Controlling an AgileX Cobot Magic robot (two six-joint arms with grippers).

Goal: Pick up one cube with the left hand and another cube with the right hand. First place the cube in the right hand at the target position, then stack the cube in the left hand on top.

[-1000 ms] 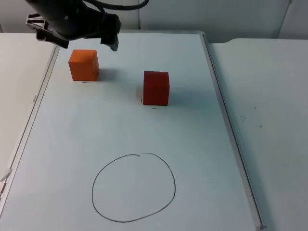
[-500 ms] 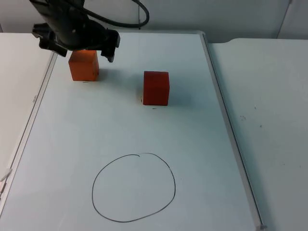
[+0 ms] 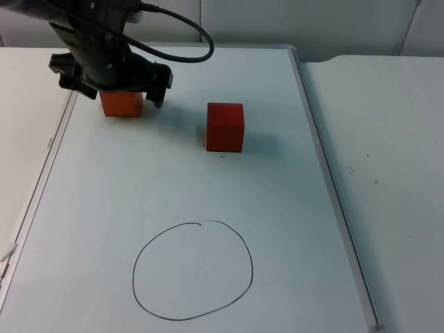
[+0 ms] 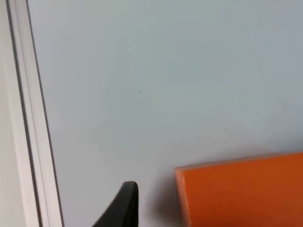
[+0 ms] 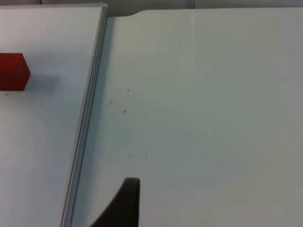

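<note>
An orange cube point(image 3: 122, 105) sits at the far left of the whiteboard, half covered by the left arm. My left gripper point(image 3: 118, 94) is lowered over it, open, with one finger on each side of the cube. In the left wrist view the orange cube point(image 4: 241, 191) lies close beside one black fingertip point(image 4: 124, 204), a small gap between them. A red cube point(image 3: 225, 127) stands free near the middle of the board and appears again in the right wrist view point(image 5: 13, 71). My right gripper point(image 5: 129, 205) waits over the bare table to the right of the board.
A hand-drawn black circle point(image 3: 193, 270) marks the near part of the whiteboard. The board's raised metal frame point(image 3: 326, 180) runs along its right side, and its left frame point(image 4: 33, 142) passes close to the left gripper.
The left gripper has moved forward and down from behind the orange cube until it straddles it and covers its top. Both cubes stay in place.
</note>
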